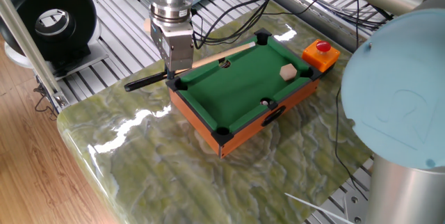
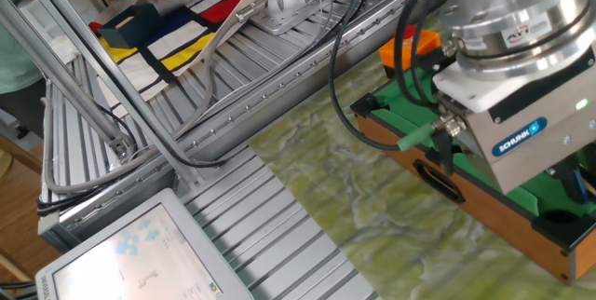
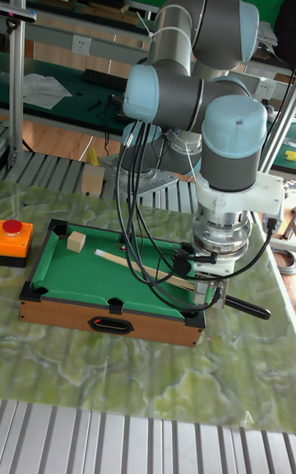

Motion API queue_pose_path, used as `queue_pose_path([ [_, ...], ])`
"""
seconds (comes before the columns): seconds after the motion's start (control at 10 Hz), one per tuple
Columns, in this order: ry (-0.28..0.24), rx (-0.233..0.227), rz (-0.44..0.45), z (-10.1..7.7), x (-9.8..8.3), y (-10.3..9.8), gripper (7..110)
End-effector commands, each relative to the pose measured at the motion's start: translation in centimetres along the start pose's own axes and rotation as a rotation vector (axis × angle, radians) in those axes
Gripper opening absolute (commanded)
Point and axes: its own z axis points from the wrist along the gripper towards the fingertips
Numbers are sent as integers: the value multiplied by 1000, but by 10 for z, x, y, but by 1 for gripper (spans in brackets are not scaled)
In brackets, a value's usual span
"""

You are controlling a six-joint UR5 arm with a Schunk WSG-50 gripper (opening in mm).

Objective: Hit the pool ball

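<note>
Cue lined up on the mini pool table

End effector (image 1: 178,71) clamps the cue (image 1: 208,55); pool ball (image 1: 223,62) looks light and slick (tap, don't grab).

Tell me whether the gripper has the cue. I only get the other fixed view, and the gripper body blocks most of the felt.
Observer: Yes. The gripper is shut on the cue stick at one short end of the mini pool table.
Operator: Which way does the cue point?
Observer: Along a long rail, tip toward the end by the red button.
Operator: Anything else on the felt?
Observer: A tan cube sits near the button end. I cannot place the pool ball for certain.
</note>
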Motion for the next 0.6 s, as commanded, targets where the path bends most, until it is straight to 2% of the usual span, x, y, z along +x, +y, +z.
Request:
queue_pose_path([
  [0.0, 27, 12, 33, 2, 8, -4, 7],
  [0.1, 24, 11, 27, 2, 7, -4, 7],
  [0.2, -2, -8, 14, 2, 0, 1, 7],
  [0.5, 10, 9, 21, 2, 4, -4, 7],
])
